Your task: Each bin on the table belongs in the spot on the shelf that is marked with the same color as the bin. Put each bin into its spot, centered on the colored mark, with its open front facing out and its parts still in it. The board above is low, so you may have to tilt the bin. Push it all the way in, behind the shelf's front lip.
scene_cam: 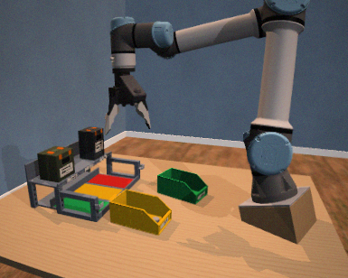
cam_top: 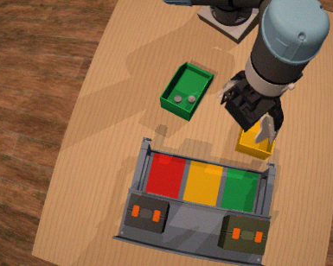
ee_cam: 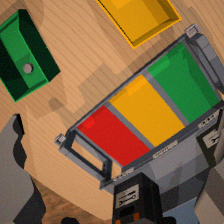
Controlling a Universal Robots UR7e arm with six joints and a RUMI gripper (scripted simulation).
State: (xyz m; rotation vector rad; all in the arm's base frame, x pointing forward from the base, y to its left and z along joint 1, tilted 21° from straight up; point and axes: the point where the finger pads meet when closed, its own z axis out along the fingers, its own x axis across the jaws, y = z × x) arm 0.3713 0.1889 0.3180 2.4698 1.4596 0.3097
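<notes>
Blue walls with a pale skirting board (scene_cam: 305,149) meet behind a brown plank floor (cam_top: 28,108) (scene_cam: 345,189), and on it stands a tabletop (cam_top: 105,125) (scene_cam: 205,244) (ee_cam: 75,30) of light, fine-striped wood. The arm (cam_top: 276,65) (scene_cam: 277,77) rises from a block-shaped base (scene_cam: 300,221) at one side and reaches across. Its end effector (cam_top: 252,111) (scene_cam: 127,124) hangs above the tabletop, pointing down, with its 2 fingers spread fully open and nothing between them.

The task's 2 bins both stand upright on the tabletop, outside the shelf. The green bin (cam_top: 188,88) (scene_cam: 183,186) (ee_cam: 30,55) holds 2 small round grey parts (cam_top: 184,99), resting apart from each other near one end. The yellow bin (cam_top: 253,148) (scene_cam: 139,212) (ee_cam: 142,22) stands near the green-marked end of the shelf; in the top view the end effector partly covers it, and in the exterior view something grey shows inside, too small to count.

The grey shelf (cam_top: 192,235) (scene_cam: 58,205) (ee_cam: 175,165) has 3 colored marks in a row: red (cam_top: 166,177) (scene_cam: 110,180) (ee_cam: 112,135), yellow (cam_top: 203,183) (scene_cam: 94,191) (ee_cam: 147,112) in the middle, and green (cam_top: 240,190) (scene_cam: 78,205) (ee_cam: 185,85). No bin covers any of the 3. On its upper board sit 2 dark cases with orange latches, a blackish one (cam_top: 146,212) (scene_cam: 91,143) (ee_cam: 136,197) toward the red end and an olive one (cam_top: 245,234) (scene_cam: 56,163) (ee_cam: 212,140) toward the green end.
</notes>
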